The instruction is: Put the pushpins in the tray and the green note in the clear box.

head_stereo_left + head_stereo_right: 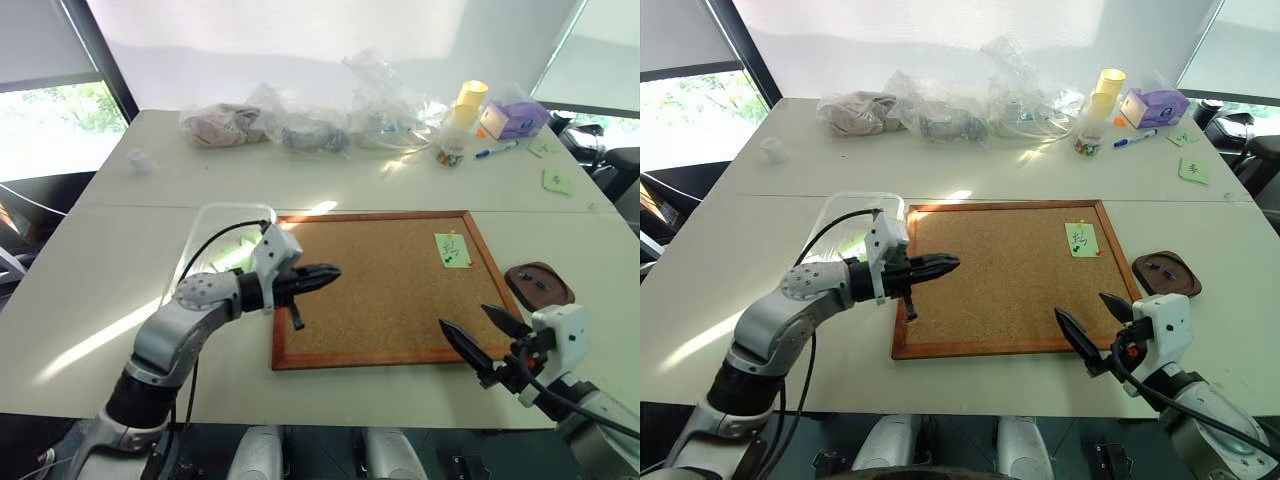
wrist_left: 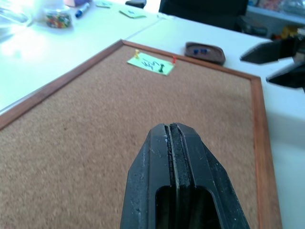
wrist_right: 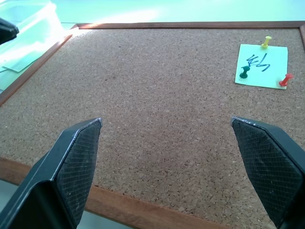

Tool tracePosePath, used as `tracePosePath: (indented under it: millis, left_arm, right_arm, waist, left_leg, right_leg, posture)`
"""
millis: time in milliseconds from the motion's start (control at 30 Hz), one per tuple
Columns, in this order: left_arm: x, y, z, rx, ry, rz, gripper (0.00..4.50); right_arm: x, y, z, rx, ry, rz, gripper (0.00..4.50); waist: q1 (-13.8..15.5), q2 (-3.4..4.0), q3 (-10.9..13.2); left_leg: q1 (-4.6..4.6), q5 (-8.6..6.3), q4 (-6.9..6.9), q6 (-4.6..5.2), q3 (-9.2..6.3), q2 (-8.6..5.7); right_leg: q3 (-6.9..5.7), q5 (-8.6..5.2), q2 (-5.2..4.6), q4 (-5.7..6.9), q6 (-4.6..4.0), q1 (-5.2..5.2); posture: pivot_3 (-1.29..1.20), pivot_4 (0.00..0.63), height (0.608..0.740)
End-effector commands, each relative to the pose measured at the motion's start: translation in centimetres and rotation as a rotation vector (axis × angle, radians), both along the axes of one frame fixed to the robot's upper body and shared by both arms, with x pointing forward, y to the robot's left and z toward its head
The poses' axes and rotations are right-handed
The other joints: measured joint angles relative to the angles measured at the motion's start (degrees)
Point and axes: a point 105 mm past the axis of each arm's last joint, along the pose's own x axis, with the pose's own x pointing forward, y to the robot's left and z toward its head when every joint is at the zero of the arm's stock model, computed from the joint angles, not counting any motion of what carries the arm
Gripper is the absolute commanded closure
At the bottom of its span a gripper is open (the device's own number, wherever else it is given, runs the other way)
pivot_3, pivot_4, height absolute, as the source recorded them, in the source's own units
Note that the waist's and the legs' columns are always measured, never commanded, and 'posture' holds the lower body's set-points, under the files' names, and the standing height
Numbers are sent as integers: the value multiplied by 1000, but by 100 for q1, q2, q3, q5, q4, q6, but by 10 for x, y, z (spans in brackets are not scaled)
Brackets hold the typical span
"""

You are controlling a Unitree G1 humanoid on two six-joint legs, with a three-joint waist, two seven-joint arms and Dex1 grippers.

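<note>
The green note [image 3: 262, 66] is pinned near the far right corner of the cork board [image 1: 380, 300]. Three pushpins hold it: a yellow one [image 3: 266, 41], a green one [image 3: 244, 73] and a red one [image 3: 286, 79]. The dark brown tray [image 1: 560, 296] lies just right of the board with small blue pins in it. The clear box [image 1: 225, 240] stands against the board's left edge, partly behind my left arm. My left gripper [image 1: 330, 273] is shut and empty, hovering over the board's left part. My right gripper [image 1: 464, 316] is open over the board's near right corner, well short of the note.
Along the table's far side lie several clear plastic bags [image 1: 310, 125], a jar of coloured pins [image 1: 452, 135], a yellow cup [image 1: 472, 95], a purple box [image 1: 518, 118] and a marker [image 1: 497, 151]. More green notes [image 1: 556, 180] lie at the far right. A small white cup [image 1: 138, 160] stands far left.
</note>
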Motion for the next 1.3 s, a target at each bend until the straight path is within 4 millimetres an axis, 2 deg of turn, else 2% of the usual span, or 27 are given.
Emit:
tracePosePath:
  millis: [33,200,300,367,533,700,833,1067,1300]
  left_arm:
    - [-3,-14,9,18,-45,-4,4500]
    - [6,-45,6,58,-45,-5,4500]
    - [11,-61,2,101,-54,-14,4500]
    - [12,-66,-2,135,-61,-15,4500]
    - [20,-57,-25,248,-77,23,4500]
    - [24,-49,-39,283,-104,19,4500]
    - [24,-45,-53,327,-108,19,4500]
    - [23,-43,-69,366,-50,6,4500]
    - [19,-37,-80,401,20,4,4500]
  right_arm:
    - [2,3,8,-5,-37,9,50]
    - [14,-2,16,-20,-67,1,50]
    - [31,-14,24,-40,-96,-60,50]
    - [41,-21,27,-58,-105,-99,50]
    - [79,-38,33,-88,-98,-191,50]
    - [117,-43,34,-63,-104,-256,50]
    - [139,-41,27,-63,-82,-260,50]
    - [163,-41,10,-54,-22,-267,50]
    - [182,-46,3,-58,-8,-269,50]
  waist:
    - [-1,0,0]
    - [17,-2,0]
    - [7,-4,0]
    - [-17,-3,-1]
    - [-22,0,-2]
    - [-6,-2,0]
    - [20,1,-1]
    - [6,2,-2]
    - [-6,6,-4]
  left_leg:
    - [0,0,0,0,0,0]
    - [1,0,3,0,-2,-14]
    - [2,0,3,0,-4,-20]
    - [5,0,2,0,-3,-20]
    - [13,0,-2,0,-4,-13]
    - [10,0,-4,0,1,-10]
    - [-12,1,-1,-1,-3,-11]
    - [-18,1,0,-1,-1,-11]
    - [-15,1,1,-1,0,-11]
  right_leg:
    - [0,0,1,0,0,0]
    - [1,0,1,-1,0,5]
    - [1,0,2,-4,0,8]
    - [2,0,3,-3,1,7]
    - [7,0,14,0,1,7]
    - [10,1,16,0,1,2]
    - [10,10,16,-1,18,-10]
    - [11,12,15,-1,22,-15]
    - [11,13,15,0,23,-13]
  posture:
    - [0,150,740]
    - [0,150,740]
    - [0,150,740]
    - [0,150,740]
    - [0,150,740]
    - [0,150,740]
    - [0,150,740]
    - [0,150,740]
    - [0,150,740]
